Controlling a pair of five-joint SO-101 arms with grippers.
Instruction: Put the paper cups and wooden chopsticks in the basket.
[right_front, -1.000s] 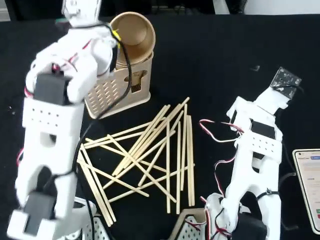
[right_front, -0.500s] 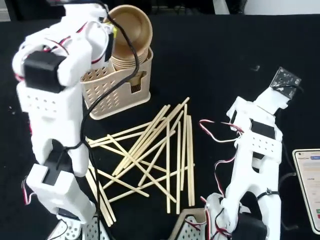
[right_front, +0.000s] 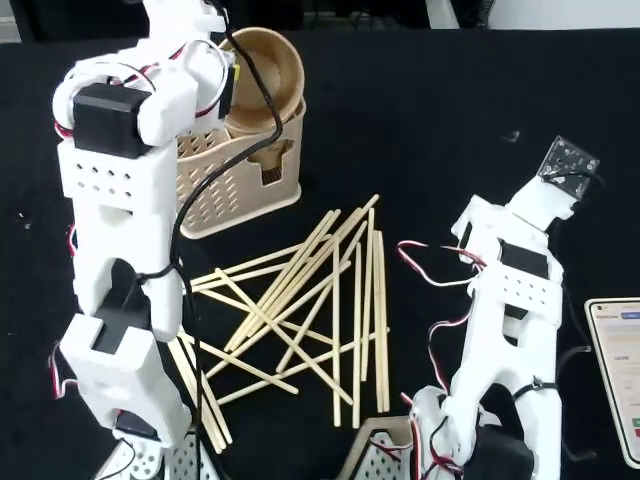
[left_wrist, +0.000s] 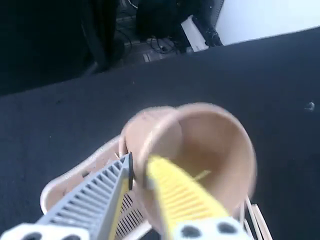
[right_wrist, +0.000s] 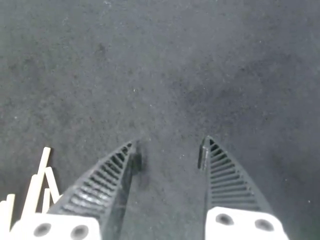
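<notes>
Grip confirmed: left pincer (left_wrist: 139, 165) is clamped on the wall of a paper cup (left_wrist: 210, 145), ribbed yellow finger inside, ribbed grey finger outside. The cup is smooth tan card with a round rolled rim. It rests tilted at the top of the basket (right_front: 240, 190), over nested cups (right_front: 248, 126). The basket is beige plastic, rectangular, with slotted walls, and stands far left on the desk (right_front: 430, 110), which is matte black cloth. The wooden chopsticks (right_front: 310, 300), pale, thin and straight, lie crisscrossed in a loose heap just in front of the basket, between the arms. The white left arm (right_front: 110, 200) overhangs the basket's far left corner and hides part of the heap. The right pincer (right_wrist: 168, 150) stands open, its dark toothed fingers apart over bare cloth and holding nothing. A phone (right_front: 620, 370) lies at the right edge.
</notes>
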